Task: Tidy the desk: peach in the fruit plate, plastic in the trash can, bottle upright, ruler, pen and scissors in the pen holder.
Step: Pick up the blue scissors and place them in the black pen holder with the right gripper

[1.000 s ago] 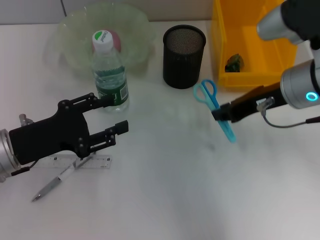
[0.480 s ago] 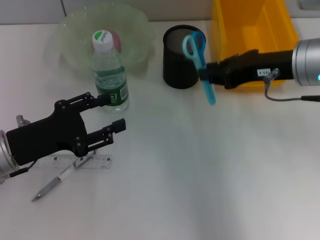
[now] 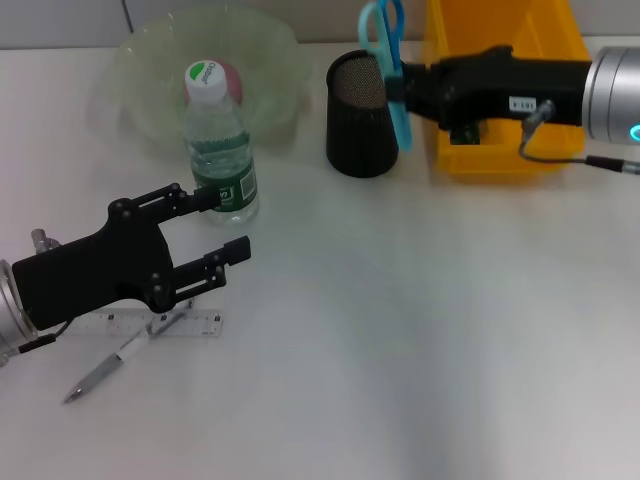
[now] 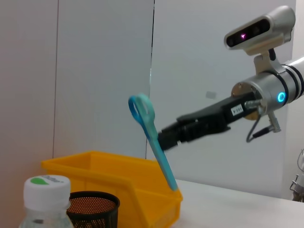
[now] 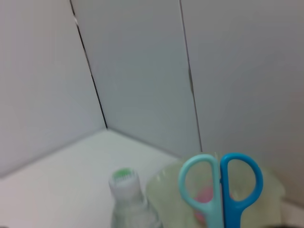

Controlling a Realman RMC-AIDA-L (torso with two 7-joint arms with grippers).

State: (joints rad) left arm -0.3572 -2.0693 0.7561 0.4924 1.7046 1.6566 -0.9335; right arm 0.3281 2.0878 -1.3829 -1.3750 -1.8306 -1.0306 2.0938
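My right gripper is shut on the blue scissors, holding them nearly upright, handles up, just above the right rim of the black mesh pen holder. In the left wrist view the scissors hang tilted above the holder. The bottle stands upright in front of the green fruit plate, which holds the pink peach. My left gripper hovers open beside the bottle's base. Under that arm lie the ruler and pen. My right arm hides the plastic.
The yellow trash can stands right of the pen holder, partly under my right arm. White desk stretches across the front and right. In the right wrist view the scissor handles show before the bottle cap and plate.
My right gripper has carried the scissors up and back from the open desk to above the pen holder, turning them upright. The left arm has not moved.
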